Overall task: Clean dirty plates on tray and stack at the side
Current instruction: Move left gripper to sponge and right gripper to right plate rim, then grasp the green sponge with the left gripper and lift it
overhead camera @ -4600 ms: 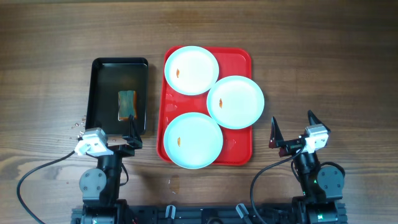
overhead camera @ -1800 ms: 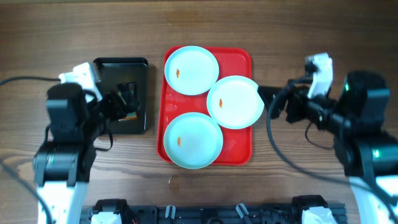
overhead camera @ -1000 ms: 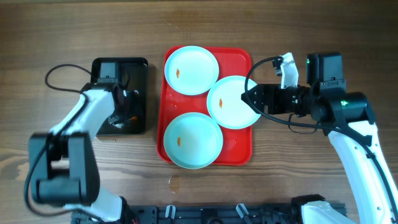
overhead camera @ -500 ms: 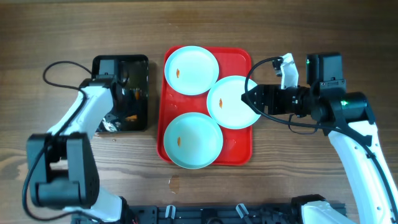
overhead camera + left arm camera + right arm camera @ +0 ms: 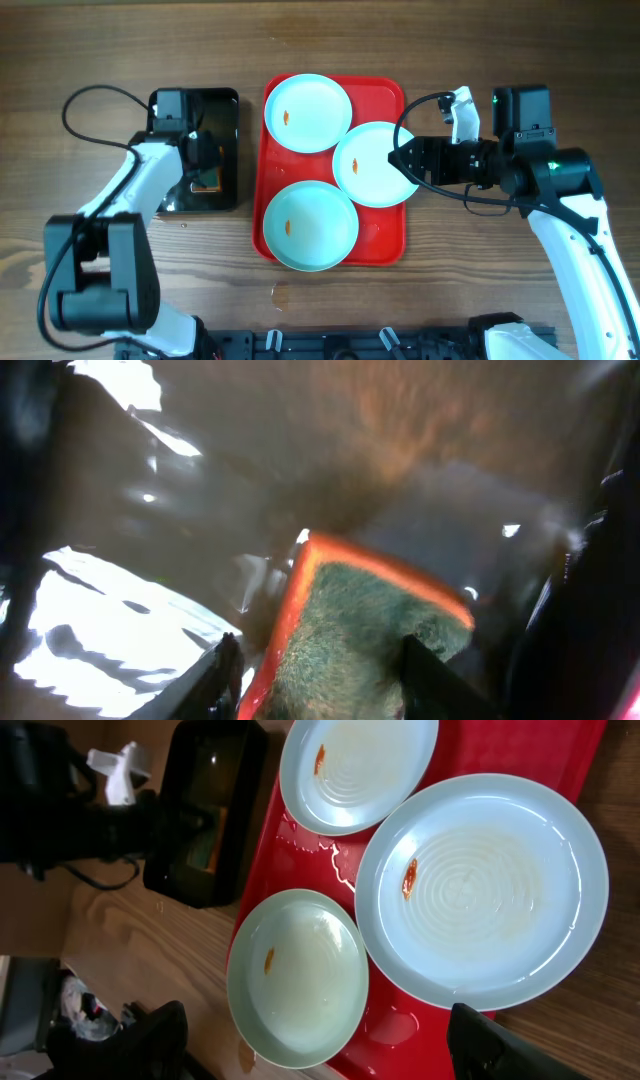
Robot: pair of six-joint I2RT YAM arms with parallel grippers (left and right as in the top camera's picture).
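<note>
Three pale blue plates lie on the red tray (image 5: 386,246): one at the back (image 5: 308,112), one at the right (image 5: 372,168) overhanging the rim, one at the front (image 5: 310,226). Each has a small orange smear. My left gripper (image 5: 203,168) reaches down into the black tray (image 5: 226,112) and is shut on the orange-and-green sponge (image 5: 360,622), which sits between both fingers of the left gripper (image 5: 322,672). My right gripper (image 5: 404,162) hangs open over the right plate's right edge. In the right wrist view its fingers spread wide, the gripper (image 5: 322,1050) holding nothing above the plates (image 5: 480,890).
The black tray holds shiny water round the sponge (image 5: 207,180). Small puddles lie on the red tray's bare surface (image 5: 398,1022). Bare wooden table (image 5: 480,60) surrounds both trays. My left arm's cable (image 5: 90,98) loops over the table at the left.
The left gripper moved down into the black tray and closed round the sponge. The right arm has moved to the right plate's edge; the plates have not moved.
</note>
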